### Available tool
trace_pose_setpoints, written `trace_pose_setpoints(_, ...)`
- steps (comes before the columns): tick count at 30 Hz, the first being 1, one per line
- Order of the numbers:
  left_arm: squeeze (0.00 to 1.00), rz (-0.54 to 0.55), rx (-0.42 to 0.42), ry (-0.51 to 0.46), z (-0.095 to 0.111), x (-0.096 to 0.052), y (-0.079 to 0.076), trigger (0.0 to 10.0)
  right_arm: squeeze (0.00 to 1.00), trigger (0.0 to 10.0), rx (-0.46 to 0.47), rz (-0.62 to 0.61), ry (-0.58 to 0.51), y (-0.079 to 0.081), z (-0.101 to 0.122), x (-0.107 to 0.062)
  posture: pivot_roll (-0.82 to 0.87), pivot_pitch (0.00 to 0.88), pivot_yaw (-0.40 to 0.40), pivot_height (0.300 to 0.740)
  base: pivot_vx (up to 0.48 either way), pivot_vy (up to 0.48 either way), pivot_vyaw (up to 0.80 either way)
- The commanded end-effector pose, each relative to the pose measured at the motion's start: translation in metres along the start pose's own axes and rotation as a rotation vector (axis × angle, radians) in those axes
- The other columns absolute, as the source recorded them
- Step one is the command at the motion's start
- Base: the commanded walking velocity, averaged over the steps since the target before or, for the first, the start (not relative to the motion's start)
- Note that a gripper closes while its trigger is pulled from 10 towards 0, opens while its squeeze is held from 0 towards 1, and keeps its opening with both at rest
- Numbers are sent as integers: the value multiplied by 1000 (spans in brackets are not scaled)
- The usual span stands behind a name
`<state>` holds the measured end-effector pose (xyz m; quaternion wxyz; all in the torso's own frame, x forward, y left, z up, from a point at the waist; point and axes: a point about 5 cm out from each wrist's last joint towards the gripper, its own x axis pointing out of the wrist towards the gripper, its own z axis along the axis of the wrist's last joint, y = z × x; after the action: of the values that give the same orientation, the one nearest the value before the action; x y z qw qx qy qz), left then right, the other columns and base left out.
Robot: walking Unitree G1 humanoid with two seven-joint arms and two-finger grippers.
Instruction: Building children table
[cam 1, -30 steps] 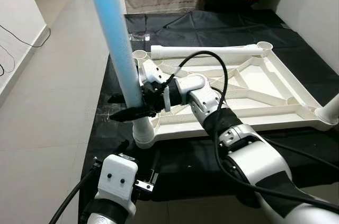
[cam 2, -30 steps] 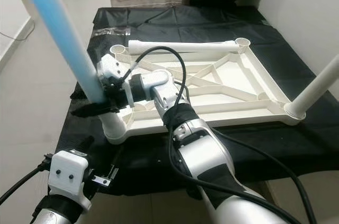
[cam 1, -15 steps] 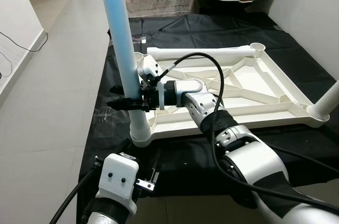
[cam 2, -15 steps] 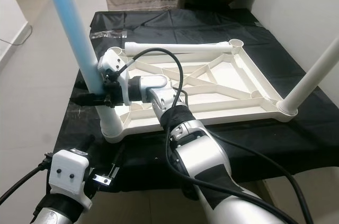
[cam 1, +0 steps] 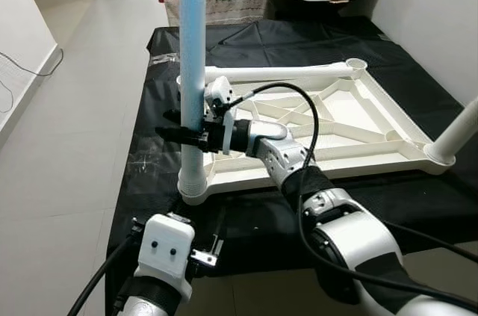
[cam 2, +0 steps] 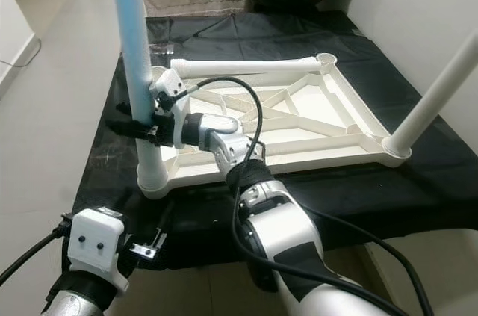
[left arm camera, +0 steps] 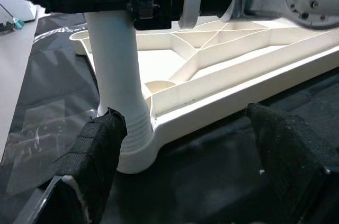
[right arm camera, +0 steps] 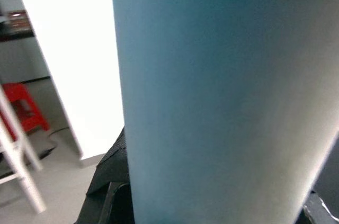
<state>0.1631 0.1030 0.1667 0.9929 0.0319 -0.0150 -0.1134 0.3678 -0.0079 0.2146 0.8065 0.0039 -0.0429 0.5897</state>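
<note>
1. Between the black fingers of the right gripper (cam 1: 181,131) stands the blue leg (cam 1: 193,47), clamped and nearly upright, its white foot in the corner socket (cam 1: 192,190) of the upturned table top (cam 1: 336,118) just below the gripper.
2. Judged step: seating this leg. Next, it likely needs a straight push down.
3. Below and nearer the robot, the left gripper (left arm camera: 185,155) hangs open and holds nothing.
4. No brand or writing is readable.

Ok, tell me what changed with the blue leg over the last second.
The right hand, clamped on the blue leg, swung it from a left-leaning tilt to upright in the corner socket. The white tabletop and left hand stayed as they were.
</note>
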Motion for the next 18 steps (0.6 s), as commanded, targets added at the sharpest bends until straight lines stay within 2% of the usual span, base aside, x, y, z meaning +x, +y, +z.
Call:
trace_pose_setpoints(1, 0, -2, 4, 23, -5, 0, 1, 10000, 0, 10000, 43, -107, 152, -1, -43, -19, 120, 171, -42, 740, 0, 0, 0)
trace_pose_setpoints(3, 0, -2, 4, 23, -5, 0, 1, 10000, 0, 10000, 34, -102, 148, -1, -43, -19, 120, 171, -42, 740, 0, 0, 0)
trace_pose_setpoints(9, 0, -4, 4, 24, -5, 0, 1, 10000, 0, 10000, 1, 23, 168, 13, -47, -17, 115, 172, -40, 740, 0, 0, 0)
trace_pose_setpoints(18, 0, -2, 3, 21, -5, 1, 1, 10000, 0, 10000, -23, -59, 248, 12, -50, -8, 113, 173, -43, 740, 0, 0, 0)
